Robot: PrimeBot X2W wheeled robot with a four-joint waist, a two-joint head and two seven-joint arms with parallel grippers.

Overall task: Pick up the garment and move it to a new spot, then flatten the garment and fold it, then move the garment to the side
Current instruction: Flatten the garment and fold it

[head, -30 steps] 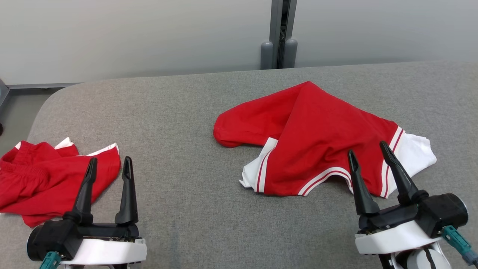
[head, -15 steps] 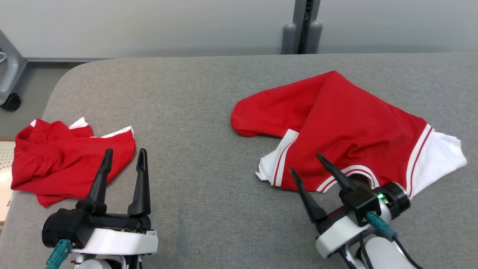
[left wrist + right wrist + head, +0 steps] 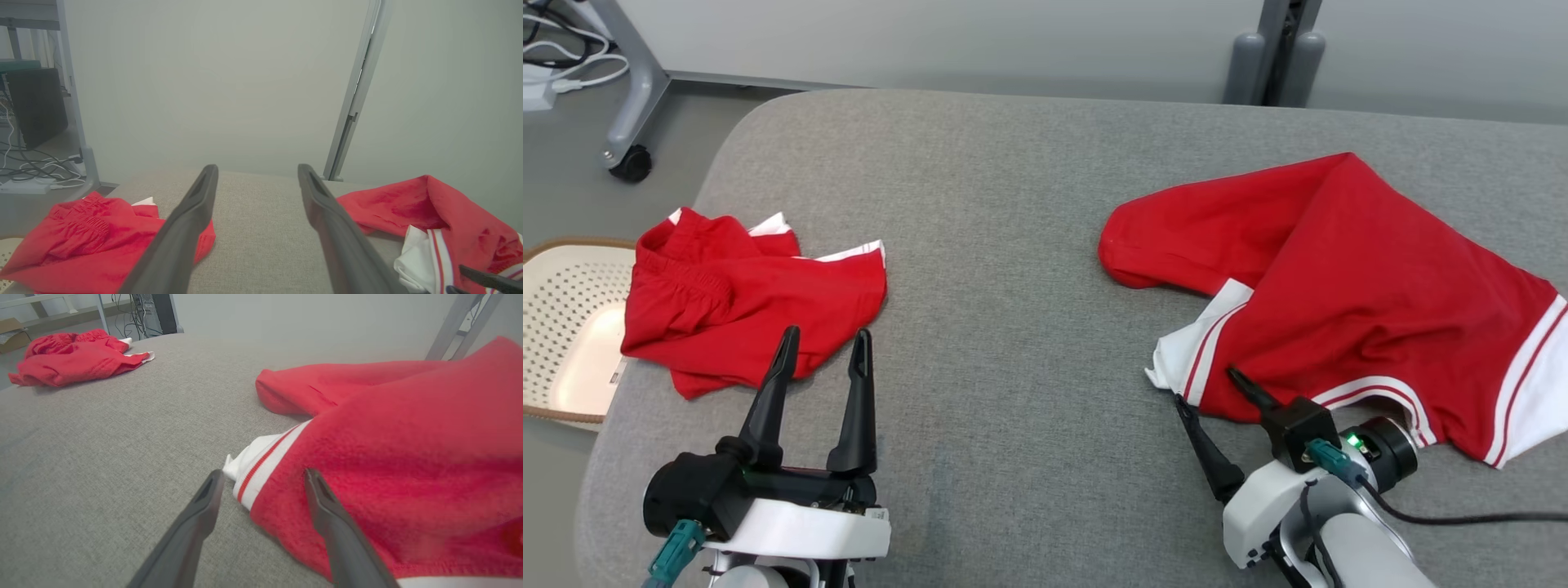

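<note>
Red with white striped trim, the garment (image 3: 1347,269) lies rumpled on the right side of the bench (image 3: 1013,245), and the right gripper (image 3: 1205,385) sits at its near left corner, fingers spread, one over red cloth, one over bare grey. By the front edge the left gripper (image 3: 827,332) hangs wide open, just short of a second red garment (image 3: 743,302) at the left edge.

dark tapered jaws on black housings (image 3: 698,494), white shells (image 3: 792,531), teal plugs (image 3: 674,551).
</note>
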